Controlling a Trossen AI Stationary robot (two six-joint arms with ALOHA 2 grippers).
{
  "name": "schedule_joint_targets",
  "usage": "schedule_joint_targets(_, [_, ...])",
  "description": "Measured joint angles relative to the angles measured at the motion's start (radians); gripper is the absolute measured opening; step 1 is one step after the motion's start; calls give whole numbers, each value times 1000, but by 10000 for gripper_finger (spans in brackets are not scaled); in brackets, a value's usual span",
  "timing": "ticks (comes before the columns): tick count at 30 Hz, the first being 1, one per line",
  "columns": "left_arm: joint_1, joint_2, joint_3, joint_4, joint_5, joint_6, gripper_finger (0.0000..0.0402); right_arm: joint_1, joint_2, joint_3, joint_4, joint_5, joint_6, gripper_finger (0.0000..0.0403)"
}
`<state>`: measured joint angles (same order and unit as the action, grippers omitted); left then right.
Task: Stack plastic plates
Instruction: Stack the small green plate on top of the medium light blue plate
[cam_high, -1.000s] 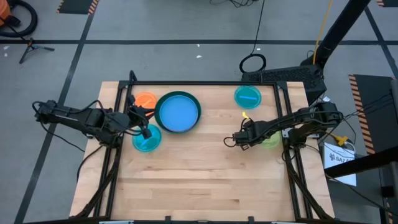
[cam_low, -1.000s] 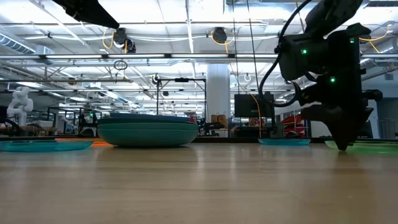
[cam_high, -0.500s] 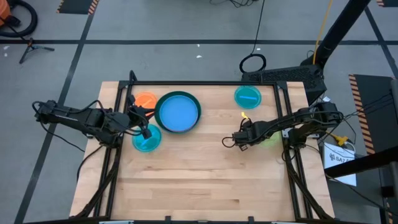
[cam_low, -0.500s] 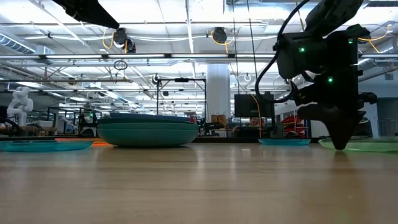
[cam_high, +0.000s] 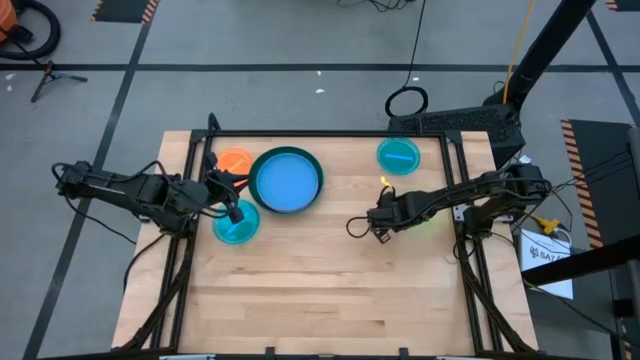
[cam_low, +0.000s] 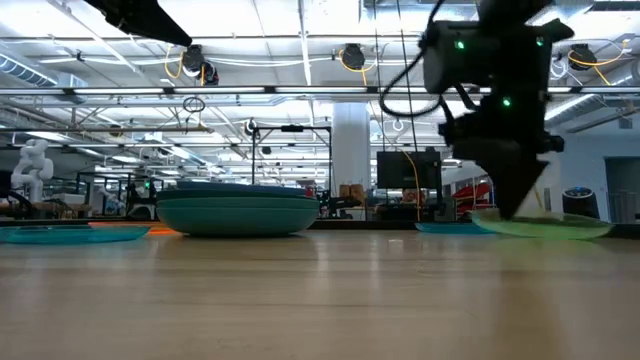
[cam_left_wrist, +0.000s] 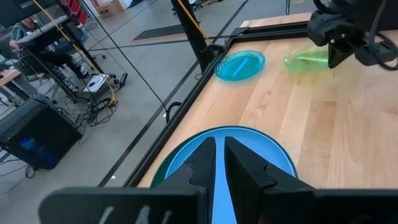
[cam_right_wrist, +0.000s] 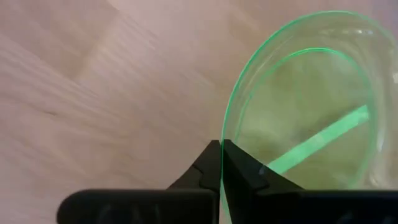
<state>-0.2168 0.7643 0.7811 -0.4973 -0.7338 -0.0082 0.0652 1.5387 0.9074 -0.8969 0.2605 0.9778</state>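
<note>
A blue plate lies in a large teal plate (cam_high: 287, 180) at the far left-centre. An orange plate (cam_high: 233, 159) lies flat beside it. One cyan plate (cam_high: 237, 226) lies below my left gripper (cam_high: 237, 212). That gripper hangs above the table with its fingers almost together and nothing between them. A second cyan plate (cam_high: 398, 155) lies at the far right. My right gripper (cam_low: 512, 210) is shut on the lime plate (cam_low: 545, 226), right of the table's middle. My right gripper pinches the lime plate's rim (cam_right_wrist: 225, 132) between its two fingers, on the side toward the table's middle. The fingers point down from above. The plate sits slightly tilted with the held edge raised; whether its other side still touches the table, I cannot tell.
A black frame rail (cam_high: 320, 133) runs along the table's far edge and down both sides. The near half of the wooden top (cam_high: 320, 300) is bare. The room's floor and cables lie beyond the far edge.
My right gripper has taken hold of the lime plate and gone toward the table's left and a little up. The plate has come along with it, its held edge rising off the table.
</note>
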Motion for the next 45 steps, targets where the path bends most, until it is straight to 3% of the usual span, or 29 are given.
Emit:
schedule_joint_targets(10, [0,0,0,0,0,7,42,16,0,173,96,112,-329,1])
schedule_joint_targets(24, [0,0,0,0,0,6,42,16,0,214,588,136,-853,1])
schedule_joint_targets(45, [0,0,0,1,0,14,42,7,28,234,772,129,-953,0])
